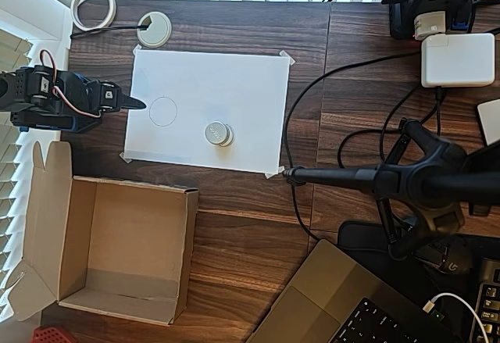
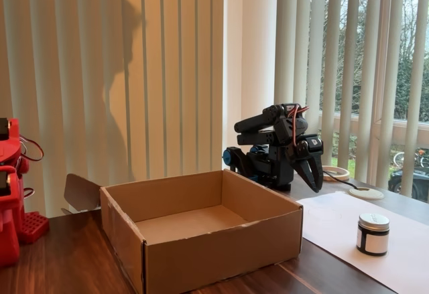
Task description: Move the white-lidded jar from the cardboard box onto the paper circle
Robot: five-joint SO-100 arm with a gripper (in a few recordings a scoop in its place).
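The white-lidded jar (image 1: 219,133) (image 2: 373,234) stands upright on the white paper sheet (image 1: 234,85), to the right of the small pencilled paper circle (image 1: 163,111) and apart from it. The cardboard box (image 1: 190,241) (image 2: 221,254) sits in front of the paper with nothing inside it. My gripper (image 1: 134,102) (image 2: 314,177) rests folded back at the paper's left edge in the overhead view. Its fingers are shut with nothing between them, their tip just left of the circle.
A white tape ring (image 1: 94,5) and a white desk grommet (image 1: 155,28) lie behind the paper. A black camera stand (image 1: 406,179), cables, a white charger (image 1: 457,58) and a laptop (image 1: 351,304) crowd the right side. Red parts (image 2: 13,193) stand left of the box.
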